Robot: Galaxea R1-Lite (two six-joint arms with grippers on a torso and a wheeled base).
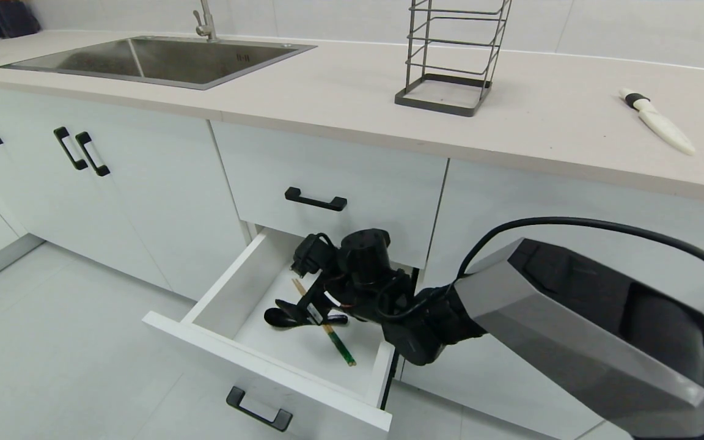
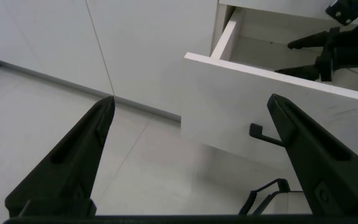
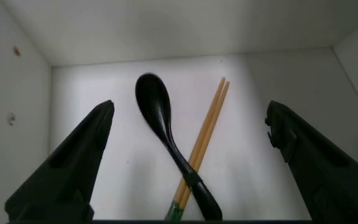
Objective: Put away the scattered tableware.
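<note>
A black spoon (image 3: 160, 118) lies in the open white drawer (image 1: 266, 366), crossed over a pair of wooden chopsticks (image 3: 205, 140) with green ends. In the head view the spoon (image 1: 280, 318) and chopsticks (image 1: 335, 338) rest on the drawer floor. My right gripper (image 3: 190, 109) hangs open just above them, holding nothing; it is down inside the drawer (image 1: 310, 299). A white knife (image 1: 657, 121) with a black band lies on the countertop at the right. My left gripper (image 2: 191, 99) is open and empty, low outside the drawer front (image 2: 278, 99).
A wire rack (image 1: 450, 61) stands on the counter (image 1: 340, 91), with a sink (image 1: 156, 58) and faucet at the far left. A shut drawer with a black handle (image 1: 315, 199) sits above the open one. Cabinet doors line the left; the floor lies below.
</note>
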